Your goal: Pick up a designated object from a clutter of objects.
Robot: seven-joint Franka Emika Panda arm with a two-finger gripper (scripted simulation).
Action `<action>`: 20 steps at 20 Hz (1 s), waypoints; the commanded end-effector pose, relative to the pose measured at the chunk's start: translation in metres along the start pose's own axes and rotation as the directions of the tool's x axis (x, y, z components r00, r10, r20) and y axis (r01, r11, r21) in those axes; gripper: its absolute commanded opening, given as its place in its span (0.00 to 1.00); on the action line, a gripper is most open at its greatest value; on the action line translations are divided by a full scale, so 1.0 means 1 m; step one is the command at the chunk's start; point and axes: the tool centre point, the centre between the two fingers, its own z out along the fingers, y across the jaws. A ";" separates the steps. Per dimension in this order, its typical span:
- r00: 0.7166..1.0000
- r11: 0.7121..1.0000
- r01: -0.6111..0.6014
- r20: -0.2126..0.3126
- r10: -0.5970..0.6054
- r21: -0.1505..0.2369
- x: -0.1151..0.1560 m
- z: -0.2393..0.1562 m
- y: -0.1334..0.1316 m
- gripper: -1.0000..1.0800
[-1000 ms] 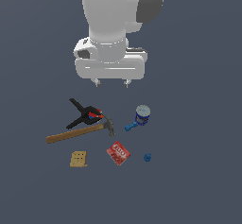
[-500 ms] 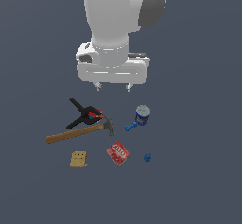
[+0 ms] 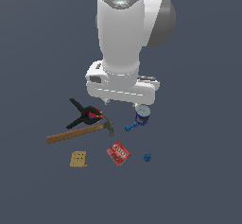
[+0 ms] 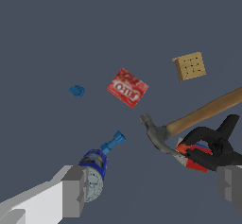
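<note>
gripper (image 4: 151,192) spread wide above clutter, tiny blue lump (image 3: 147,157) untouched

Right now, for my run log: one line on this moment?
phase: approach | tool: open, above clutter, holding nothing | target: tiny blue lump, untouched beside red packet

The white arm points straight down; its hand (image 3: 117,103) hangs empty, fingers (image 4: 74,191) spread wide apart.
</note>
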 end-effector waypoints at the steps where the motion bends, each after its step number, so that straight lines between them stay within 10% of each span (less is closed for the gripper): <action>1: 0.999 0.999 -0.042 0.000 0.042 -0.001 0.012 0.015 -0.013 0.96; 20: 0.935 0.935 -0.355 -0.004 0.355 -0.002 0.074 0.149 -0.116 0.96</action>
